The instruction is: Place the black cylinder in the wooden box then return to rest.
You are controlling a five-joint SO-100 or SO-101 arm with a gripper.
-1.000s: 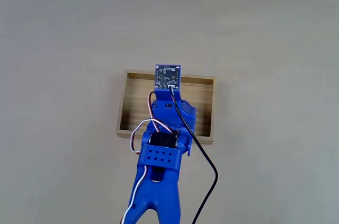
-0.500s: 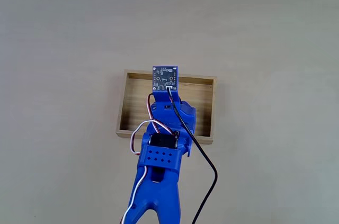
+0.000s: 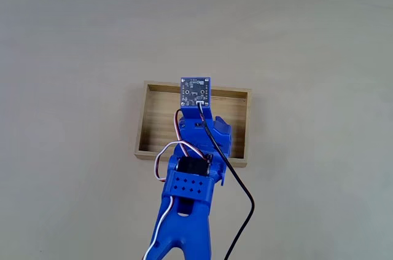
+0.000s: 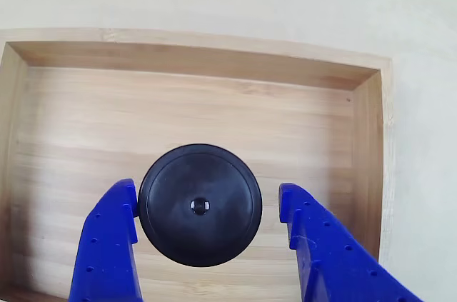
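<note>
Black cylinder (image 4: 200, 205) inside wooden box (image 4: 214, 59) (hand (image 4: 207, 234) spread).

Fixed view from high overhead — other view close above the shared wooden box (image 3: 235, 101).

From the fixed view the blue arm (image 3: 187, 192) runs off the bottom edge and covers the middle of the box (image 3: 153, 118), hiding whatever lies under it. In the other view the box (image 4: 214, 52) is cut off at the left and bottom, and both fingers (image 4: 107, 252) run off the bottom edge.
</note>
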